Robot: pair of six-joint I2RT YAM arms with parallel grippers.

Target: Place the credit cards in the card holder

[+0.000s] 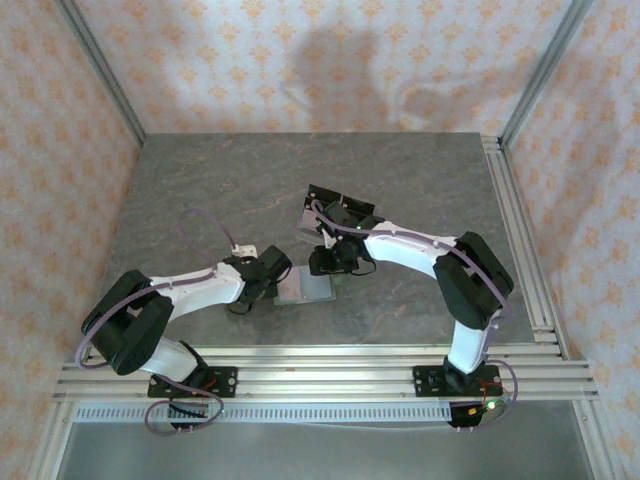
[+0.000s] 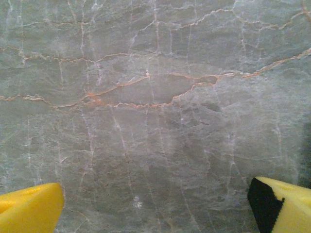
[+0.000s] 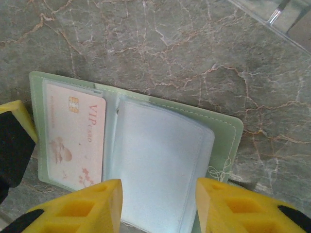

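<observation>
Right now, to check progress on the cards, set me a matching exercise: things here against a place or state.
1 holder
2 card
3 stand
4 left end effector

a inside the holder
b wide open
c lying open, green
d clear, beyond the holder

Pairs: 1-c, 2-a, 3-d, 4-b

The table (image 2: 155,145) is grey-green with a stone pattern, veined in white and rusty orange. The card holder (image 3: 227,145) is sage green with pale stitching and a faint white flourish near one corner; its sleeves are clear and milky. The credit card (image 3: 75,141) is pale pink, with reddish-brown lettering, a floral motif and a gold chip. The right gripper (image 3: 159,194) has bright yellow fingers (image 3: 82,208) with black patches. The walls (image 1: 300,60) are cream with orange floral motifs, and the arms (image 1: 400,248) are white and black.
</observation>
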